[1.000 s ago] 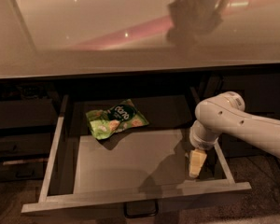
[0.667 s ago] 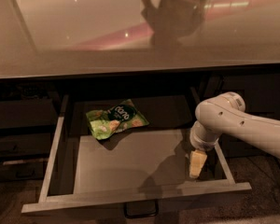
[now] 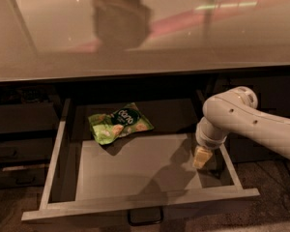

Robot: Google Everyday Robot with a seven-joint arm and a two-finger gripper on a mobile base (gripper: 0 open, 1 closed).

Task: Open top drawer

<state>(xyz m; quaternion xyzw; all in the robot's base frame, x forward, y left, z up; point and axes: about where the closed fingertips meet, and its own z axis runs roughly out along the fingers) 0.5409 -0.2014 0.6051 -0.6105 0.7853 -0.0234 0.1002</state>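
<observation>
The top drawer [image 3: 135, 201] stands pulled far out below the counter, its pale grey floor showing and its dark loop handle [image 3: 145, 217] at the front centre. A green snack bag [image 3: 119, 123] lies at the back left of the drawer floor. My white arm reaches in from the right, and my gripper [image 3: 202, 157] hangs inside the drawer near its right side edge, pointing down just above the floor. It is well apart from the bag and from the handle.
A glossy countertop [image 3: 145, 28] overhangs the drawer. Shorter dark drawer fronts [image 3: 14, 149] sit in the left stack, and a dark cabinet face [image 3: 275, 95] is on the right. Brown floor shows at the lower right.
The arm and gripper have risen slightly; the drawer and bag have stayed in place. The dark reflection on the countertop has drifted left.
</observation>
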